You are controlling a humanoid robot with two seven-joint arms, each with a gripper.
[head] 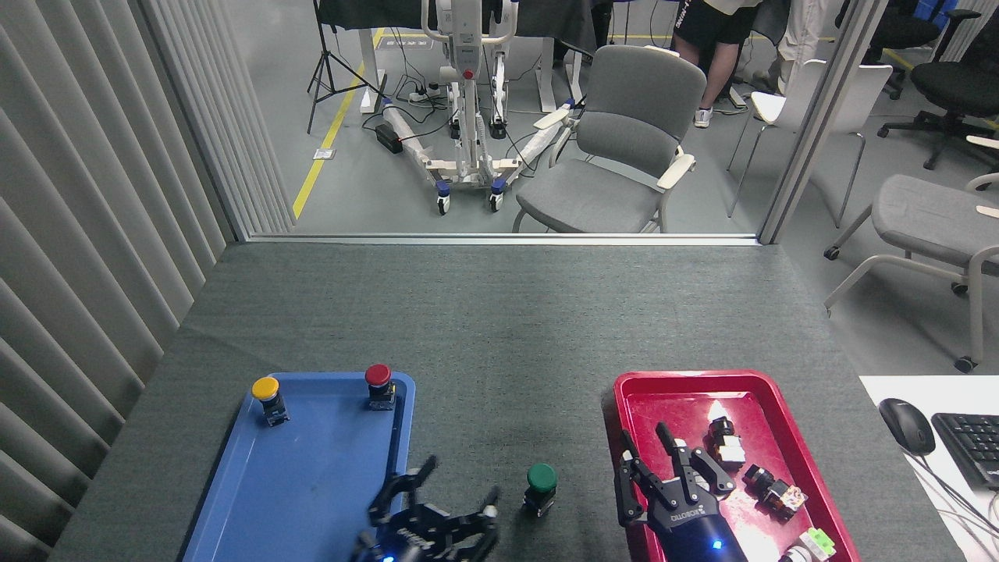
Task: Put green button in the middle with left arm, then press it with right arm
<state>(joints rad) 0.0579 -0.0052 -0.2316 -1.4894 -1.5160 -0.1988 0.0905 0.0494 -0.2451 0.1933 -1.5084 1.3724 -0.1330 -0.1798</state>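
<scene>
A grey felt-covered bench [484, 312] seen from above, with a blue tray [312, 484] at the near left and a red tray [663, 390] at the near right. The green button [540, 488] stands upright on the bare felt between the two trays, close to the near edge, touching neither tray. Just to its left, the left gripper [441, 507] sits low at the near edge with its fingers spread open, holding nothing and apart from the button. The right gripper [671, 476] hangs over the left side of the red tray, fingers closing and empty, pointing away from the viewer. A yellow button [267, 398] and a red button [378, 385] stand at the far end of the blue tray. Small parts [753, 476] lie scattered in the red tray.

The placing step looks finished; the pressing step appears to be the one in hand. The next move calls for the right gripper to travel left, off its tray, come over the green cap and push straight down, likely with fingers drawn together so one firm surface meets the cap without tipping it.
</scene>
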